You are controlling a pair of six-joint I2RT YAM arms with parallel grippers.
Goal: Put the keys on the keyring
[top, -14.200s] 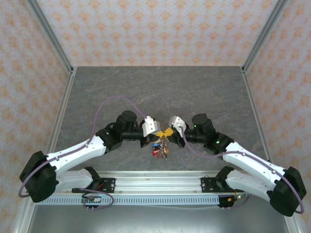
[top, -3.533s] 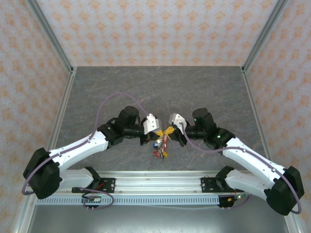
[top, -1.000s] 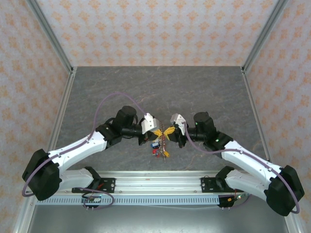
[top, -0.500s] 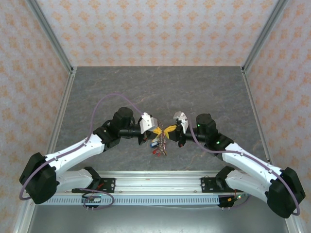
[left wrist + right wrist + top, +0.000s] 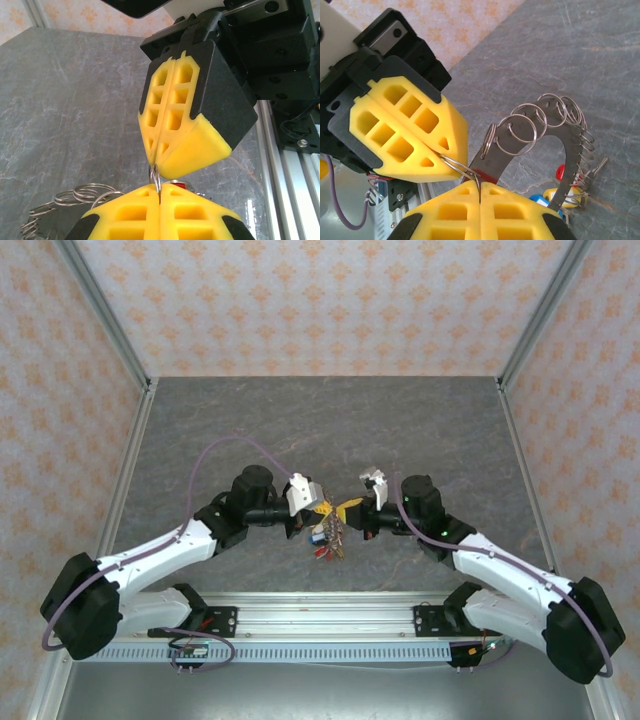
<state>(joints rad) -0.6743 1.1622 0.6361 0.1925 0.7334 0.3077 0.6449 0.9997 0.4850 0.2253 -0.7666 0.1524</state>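
- The left gripper (image 5: 159,190) has its jaws pressed together, the tips nipping a small split ring (image 5: 155,175) right at the seam. The bite is only at the very tip, so a slight sideways pull could let the wire slip out.
- The right gripper (image 5: 479,189) is likewise closed tight. It meets the left one nose to nose on what appears to be the same split ring. Whether it also pinches the edge of the keyring cannot be told.
- Risk at the pinch: two arms hold one thin wire. If they draw apart or twist unevenly, the split ring may be bent out of shape or spring from one set of pads.
- The keyring (image 5: 568,150) is a flat grey arc with a holed rim. It appears to hang from the held ring, clear of the table (image 5: 400,430), with several more wire rings (image 5: 540,112) threaded along its edge. Its weight loads the pinch — a jerk would set it swinging.
- The keys (image 5: 560,173), with red, blue and pale tags, dangle at the low end of the keyring, below both grippers.
- Tangle risk: the wire rings crowd together and could snag each other or a fingertip.
- Consequence of a drop: the bundle would likely land in a heap between the arms, and thin wire lying flat is hard to regrasp.
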